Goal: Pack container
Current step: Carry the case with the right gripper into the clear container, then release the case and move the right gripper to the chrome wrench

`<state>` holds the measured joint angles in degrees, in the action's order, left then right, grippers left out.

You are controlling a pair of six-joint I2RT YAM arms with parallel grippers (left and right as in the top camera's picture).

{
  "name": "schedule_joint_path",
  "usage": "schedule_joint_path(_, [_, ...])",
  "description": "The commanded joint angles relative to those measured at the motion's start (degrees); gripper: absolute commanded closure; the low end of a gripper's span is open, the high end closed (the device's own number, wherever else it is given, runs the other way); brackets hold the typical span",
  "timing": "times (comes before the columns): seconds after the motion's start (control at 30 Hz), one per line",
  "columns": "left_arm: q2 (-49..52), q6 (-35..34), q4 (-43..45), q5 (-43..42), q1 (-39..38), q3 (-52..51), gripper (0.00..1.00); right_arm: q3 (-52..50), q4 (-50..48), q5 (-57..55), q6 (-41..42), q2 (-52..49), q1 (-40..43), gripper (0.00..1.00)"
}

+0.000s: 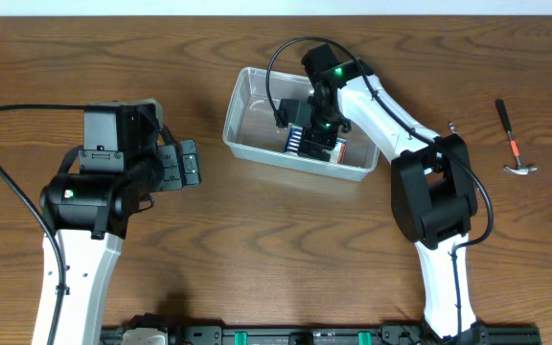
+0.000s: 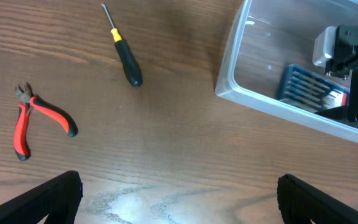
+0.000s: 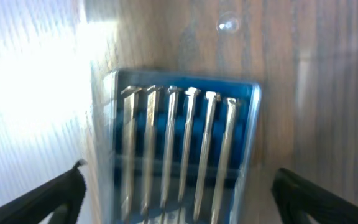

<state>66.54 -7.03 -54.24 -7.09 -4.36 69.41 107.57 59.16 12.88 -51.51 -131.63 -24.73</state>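
Overhead: clear rectangular plastic container [image 1: 247,105] sits on the wooden bench [image 1: 84,57], with the right tool [image 1: 316,134] inside it over the blue drill-bit case [image 1: 300,142]. Left wrist: left tool [image 2: 179,186] is spread apart and empty, and the red-handled pliers [image 2: 33,121] lie unpacked. Right wrist: jaws are apart, closely flanking the case, so a crooked lift could snag it or shove the container.

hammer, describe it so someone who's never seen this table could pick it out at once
On the wooden table, look to the far right, beyond the right arm and away from the clear tub. The hammer lies there. Only it has a silver head set across a black handle with an orange band.
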Motion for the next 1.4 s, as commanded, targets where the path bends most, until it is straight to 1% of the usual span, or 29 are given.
schedule_joint_path(0.0, [0.0,1.0,-0.4,0.7,-0.2,1.0,0.01,0.6,-0.5,1.1,4.2,0.2,-0.5,0.01])
schedule_joint_path(0.1, [0.0,1.0,-0.4,0.7,-0.2,1.0,0.02,3.0,0.4,1.1,8.3,0.2,-0.5,0.01])
schedule_joint_path(0.3, [0.0,1.0,-0.4,0.7,-0.2,1.0,0.01,16.6,9.0,-0.9,17.3,3.2,-0.3,0.01])
schedule_joint_path(0.37, [0.0,1.0,-0.4,0.7,-0.2,1.0,0.01,21.7,11.5,-5.4,23.7,5.4,0.5,0.01])
schedule_joint_path(0.43, [0.0,1.0,-0.4,0.7,-0.2,1.0,0.01,24.9,12.6,-13.7,32.3,7.8,2.1,0.01])
schedule_joint_path(0.5, [0.0,1.0,-0.4,0.7,-0.2,1.0,0.02,26.5,14.1,-21.3,41.7,10.4,4.8,0.01])
schedule_joint_path(0.53, [0.0,1.0,-0.4,0.7,-0.2,1.0,0.02,26.6,15.9,-25.1,48.4,12.2,7.5,0.01])
schedule_joint_path(0.63, [0.0,1.0,-0.4,0.7,-0.2,1.0,0.02,26.6,21.0,-25.2,54.9,14.3,14.4,0.01])
schedule_joint_path(0.7, [0.0,1.0,-0.4,0.7,-0.2,1.0,0.02,26.6,24.8,-24.2,54.9,14.3,20.0,0.01])
schedule_joint_path(0.77, [0.0,1.0,-0.4,0.7,-0.2,1.0,0.02,25.3,26.5,-24.0,53.5,14.0,25.0,0.01])
schedule_joint_path(0.87, [0.0,1.0,-0.4,0.7,-0.2,1.0,0.02,21.6,26.1,-19.9,46.3,13.5,31.2,0.01])
schedule_joint_path(0.93, [0.0,1.0,-0.4,0.7,-0.2,1.0,0.01,17.8,24.3,-19.8,44.0,13.2,33.8,0.01])
schedule_joint_path(1.07, [0.0,1.0,-0.4,0.7,-0.2,1.0,0.02,6.6,17.9,-20.2,40.0,13.1,36.3,0.01])
schedule_joint_path(1.37, [0.0,1.0,-0.4,0.7,-0.2,1.0,0.02,-13.9,2.0,-19.9,33.3,13.1,36.6,0.01])
